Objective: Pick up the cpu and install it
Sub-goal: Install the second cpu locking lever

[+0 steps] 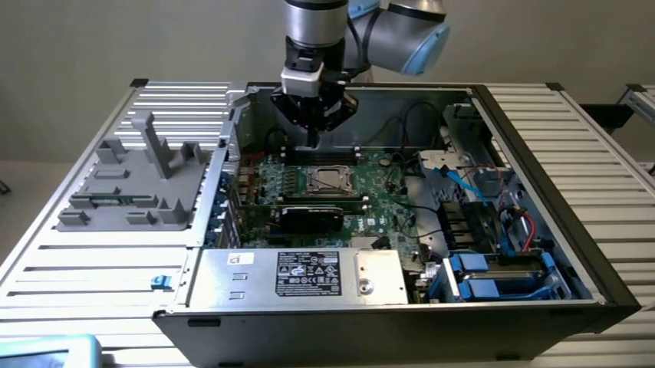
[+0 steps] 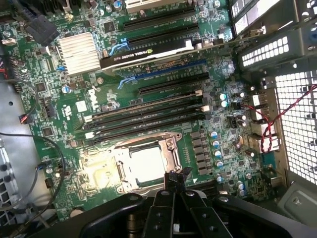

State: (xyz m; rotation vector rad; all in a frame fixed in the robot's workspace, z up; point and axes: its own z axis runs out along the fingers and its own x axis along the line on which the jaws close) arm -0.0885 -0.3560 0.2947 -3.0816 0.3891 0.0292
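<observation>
One cpu (image 2: 146,165) sits in the socket (image 2: 130,166)
One gripper (image 2: 174,184) hovers just above the socket, jaws together, holding nothing

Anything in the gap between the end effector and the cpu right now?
Nothing lies between them. In the wrist view the shut end effector hangs just above the edge of the cpu, which sits in its socket frame. The exterior view agrees.

arm (image 1: 394,31) cut off above, label (image 1: 307,274) print too small to read
</observation>
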